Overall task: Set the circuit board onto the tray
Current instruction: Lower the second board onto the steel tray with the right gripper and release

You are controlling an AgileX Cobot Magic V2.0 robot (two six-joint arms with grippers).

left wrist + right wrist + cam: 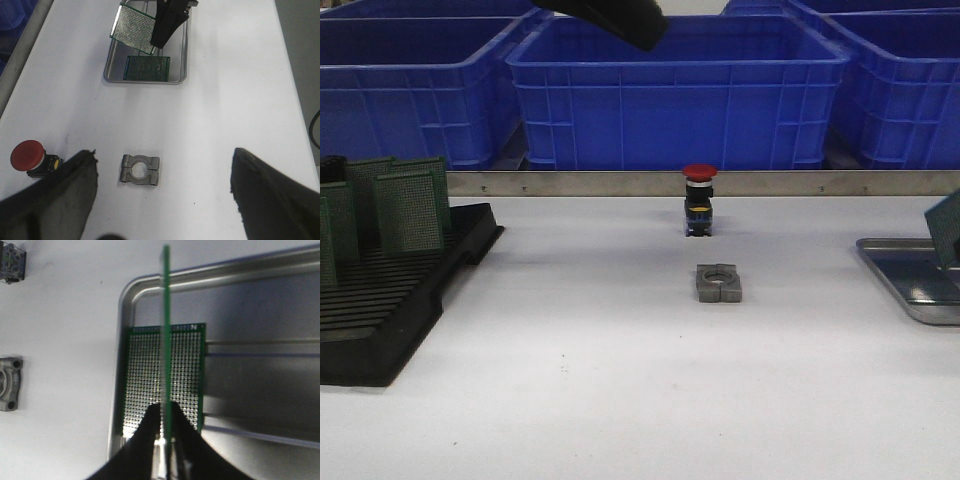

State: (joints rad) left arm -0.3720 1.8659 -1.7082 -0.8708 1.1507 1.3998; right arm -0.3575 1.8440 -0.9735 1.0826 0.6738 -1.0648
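A: Where is the circuit board [165, 330]?
B: Clamped edge-on between the fingers of the right gripper [165, 432], held tilted above the tray [260, 275]

A: What lies below those fingers?
B: A second board [185, 375], flat on the tray's ribbed bottom

A: And the left gripper [162, 197]?
B: Its fingers stand wide apart, the grey clamp block [140, 169] between them, the red push button [28, 157] just outside one finger

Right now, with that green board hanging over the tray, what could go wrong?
The right gripper pinches the held board only by its thin edge, so it might slip or twist. Another board already lies flat in the tray, so the new one may land on top or clip the rim.
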